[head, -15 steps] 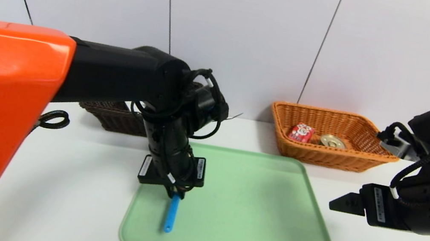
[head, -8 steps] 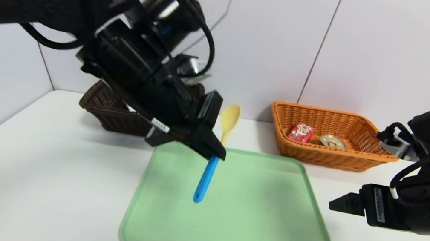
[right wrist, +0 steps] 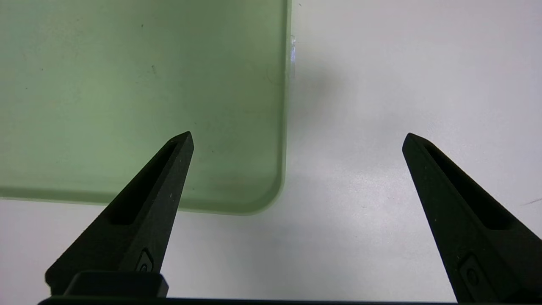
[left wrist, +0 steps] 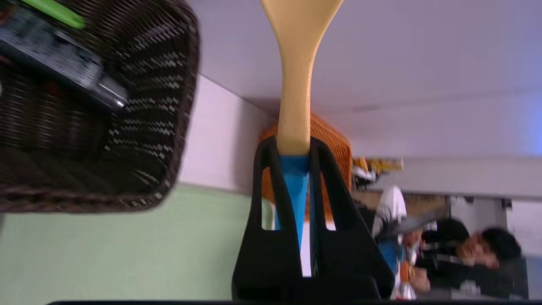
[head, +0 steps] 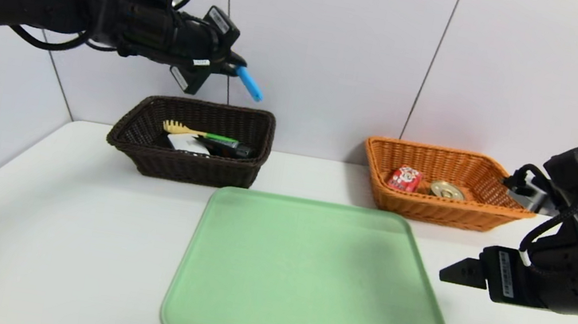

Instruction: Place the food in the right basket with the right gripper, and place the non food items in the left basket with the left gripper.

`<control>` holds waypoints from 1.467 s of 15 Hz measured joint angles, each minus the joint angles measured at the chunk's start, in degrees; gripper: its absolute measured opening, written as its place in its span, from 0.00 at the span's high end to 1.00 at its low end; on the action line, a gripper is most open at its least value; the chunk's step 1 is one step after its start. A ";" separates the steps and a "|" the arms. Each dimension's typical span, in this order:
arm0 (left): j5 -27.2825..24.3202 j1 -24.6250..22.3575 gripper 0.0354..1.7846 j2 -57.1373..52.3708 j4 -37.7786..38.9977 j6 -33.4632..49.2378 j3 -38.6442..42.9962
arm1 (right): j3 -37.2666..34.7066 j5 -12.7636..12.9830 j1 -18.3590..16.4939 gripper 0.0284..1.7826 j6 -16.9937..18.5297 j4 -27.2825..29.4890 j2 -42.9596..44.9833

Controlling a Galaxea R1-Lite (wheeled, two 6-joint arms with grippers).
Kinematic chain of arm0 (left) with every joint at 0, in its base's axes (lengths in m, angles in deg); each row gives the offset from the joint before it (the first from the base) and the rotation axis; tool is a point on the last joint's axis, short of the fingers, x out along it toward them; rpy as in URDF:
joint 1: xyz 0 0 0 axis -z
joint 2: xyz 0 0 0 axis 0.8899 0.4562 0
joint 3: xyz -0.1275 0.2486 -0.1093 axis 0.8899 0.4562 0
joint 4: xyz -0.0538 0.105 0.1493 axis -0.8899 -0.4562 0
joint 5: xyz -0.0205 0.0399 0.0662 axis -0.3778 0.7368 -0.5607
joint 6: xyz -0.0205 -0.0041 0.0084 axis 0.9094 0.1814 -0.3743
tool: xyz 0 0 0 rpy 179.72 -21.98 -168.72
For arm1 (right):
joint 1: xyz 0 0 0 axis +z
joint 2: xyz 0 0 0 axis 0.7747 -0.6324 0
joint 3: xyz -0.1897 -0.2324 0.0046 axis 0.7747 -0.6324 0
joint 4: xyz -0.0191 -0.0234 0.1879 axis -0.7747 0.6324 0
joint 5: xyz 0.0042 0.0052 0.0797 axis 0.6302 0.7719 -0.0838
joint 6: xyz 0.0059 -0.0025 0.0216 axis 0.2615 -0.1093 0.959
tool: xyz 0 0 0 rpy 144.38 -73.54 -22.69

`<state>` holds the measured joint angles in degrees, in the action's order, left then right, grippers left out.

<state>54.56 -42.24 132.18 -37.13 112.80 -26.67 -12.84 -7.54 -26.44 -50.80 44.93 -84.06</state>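
High over the dark brown left basket [head: 189, 169], my left gripper [head: 228, 64] is shut on the spoon. Its blue handle [head: 250, 84] sticks out to the right. The left wrist view shows the yellow spoon [left wrist: 296, 84] pinched between the fingers of the left gripper [left wrist: 293, 146]. A yellow fork with green handle [head: 201, 133], a white case [head: 185, 142] and a dark green tube [head: 233, 147] lie inside that basket. The orange-tan right basket [head: 443, 212] holds the red carton [head: 405, 178] and the tin [head: 447, 190]. My right gripper [head: 448, 274] hovers open and empty by the tray's right edge.
A light green tray [head: 316, 282] lies bare in the middle of the white table, in front of both baskets. The right gripper [right wrist: 297, 135] hangs over the tray's corner [right wrist: 254, 190] and bare table. A white wall stands close behind the baskets.
My left gripper has lifted the spoon off the tray and swung it up, back and left, to above the dark brown basket. The right arm has barely moved.
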 joint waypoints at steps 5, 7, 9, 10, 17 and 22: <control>4.94 -4.24 0.95 5.81 -0.16 5.32 0.20 | 0.17 0.06 0.02 0.04 0.13 -0.02 -0.04; 5.05 -5.21 0.95 7.14 -1.21 5.27 0.28 | 0.30 0.06 -0.05 0.04 0.21 0.00 -0.02; 5.10 -5.73 0.74 8.08 -2.93 5.32 0.30 | 0.55 0.06 -0.06 0.04 0.27 -0.04 -0.02; 5.05 -5.74 0.65 8.39 -2.95 5.47 0.30 | 0.59 0.04 -0.24 0.04 0.35 0.00 -0.04; 5.29 -6.14 0.29 6.88 -3.11 4.55 0.00 | 0.69 0.00 -0.50 0.04 0.44 0.16 0.38; 6.84 -5.99 0.18 -5.36 -7.14 -9.30 -0.13 | 0.66 0.20 -0.72 0.04 0.43 0.09 0.99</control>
<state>61.39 -48.23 126.82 -44.28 103.50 -26.80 -12.18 -7.34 -27.16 -50.37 45.01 -83.07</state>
